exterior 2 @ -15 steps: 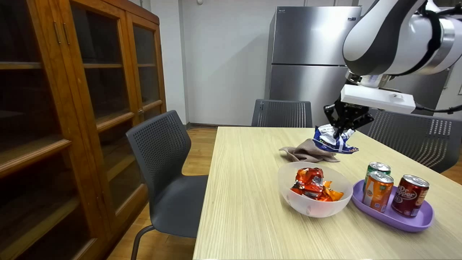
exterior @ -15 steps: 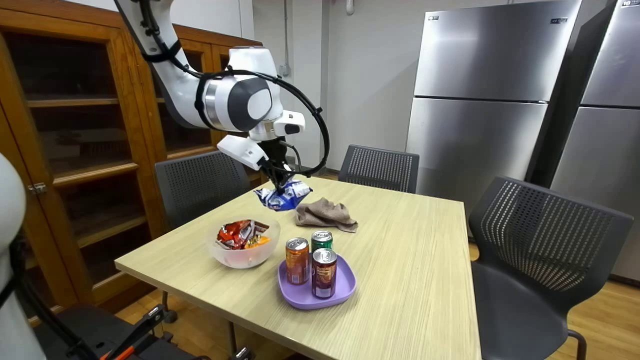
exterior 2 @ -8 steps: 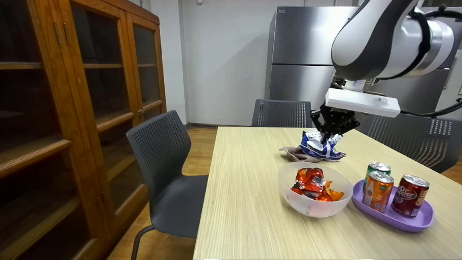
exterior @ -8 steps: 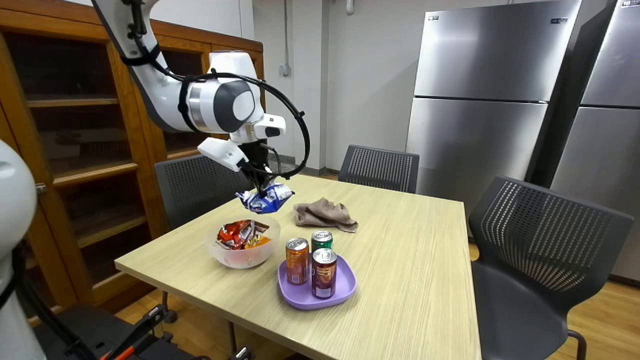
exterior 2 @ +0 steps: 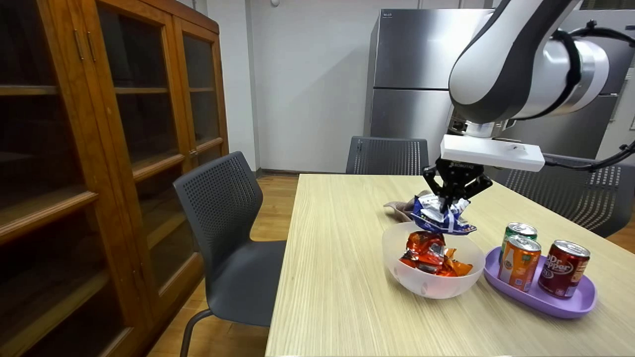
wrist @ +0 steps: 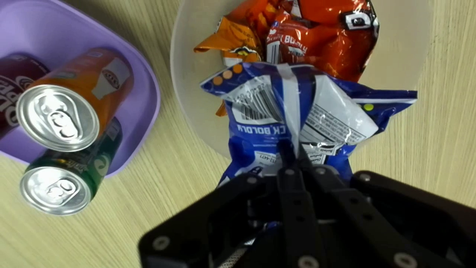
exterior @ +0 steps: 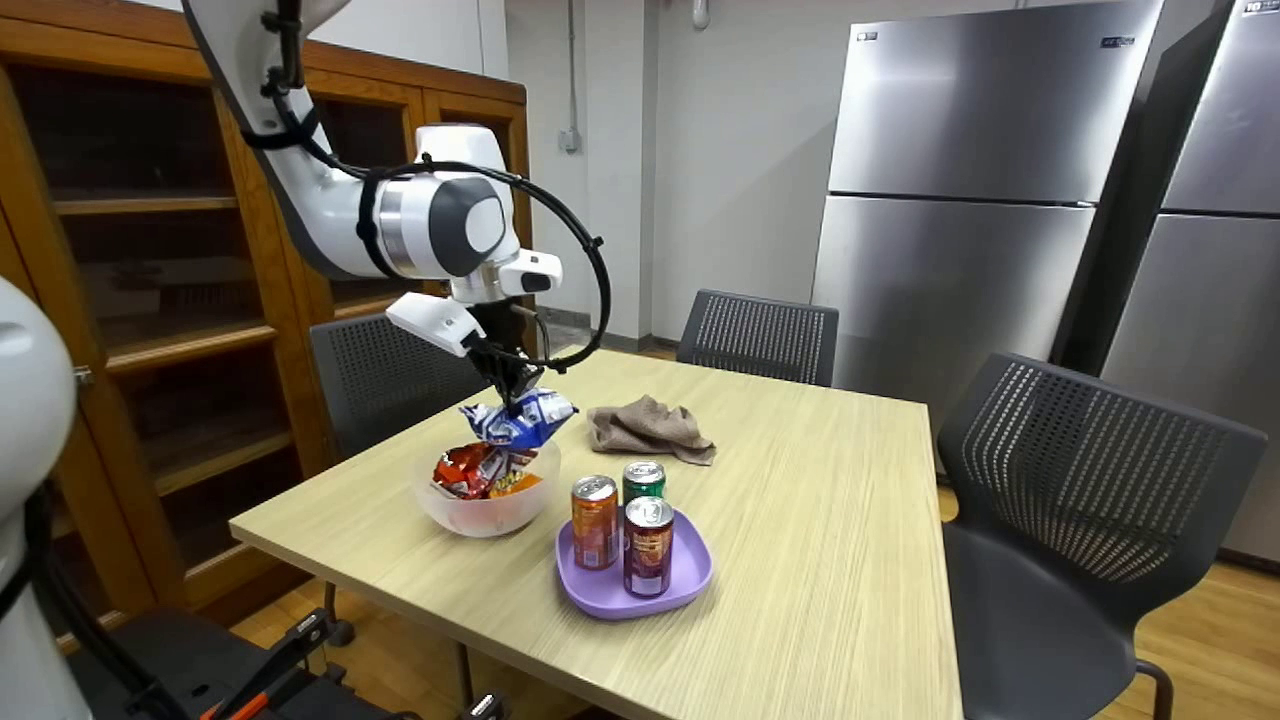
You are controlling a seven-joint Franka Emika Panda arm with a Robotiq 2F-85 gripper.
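A blue snack bag (wrist: pixel 254 130) grasped in the jaws, above a bowl (exterior: pixel 490 520)

The gripper (wrist: pixel 293 152) has its jaws clenched on the blue snack bag; they pinch it near the white stripe along its back. The bag hangs just under the jaws, and its crumpled ends stick out to both sides of them. In both exterior views the bowl stands on the table (exterior: pixel 800 540) below the jaws, and in the wrist view the bag covers a part of the bowl's rim. In the bowl, lower than the jaws, there lie a red bag (wrist: pixel 334 56) and an orange packet (wrist: pixel 238 35). Whether the blue one touches them, I cannot tell.

Lower than the jaws and to their side is a purple tray (exterior: pixel 690 565), which carries an orange can (exterior: pixel 595 530), a dark red can (exterior: pixel 648 555) and a green can (exterior: pixel 643 480), all upright. A brown cloth (exterior: pixel 650 430) lies near the jaws, on the tabletop. Well apart from the jaws stand a wooden cabinet (exterior 2: pixel 94 129) and a steel refrigerator (exterior: pixel 960 270).
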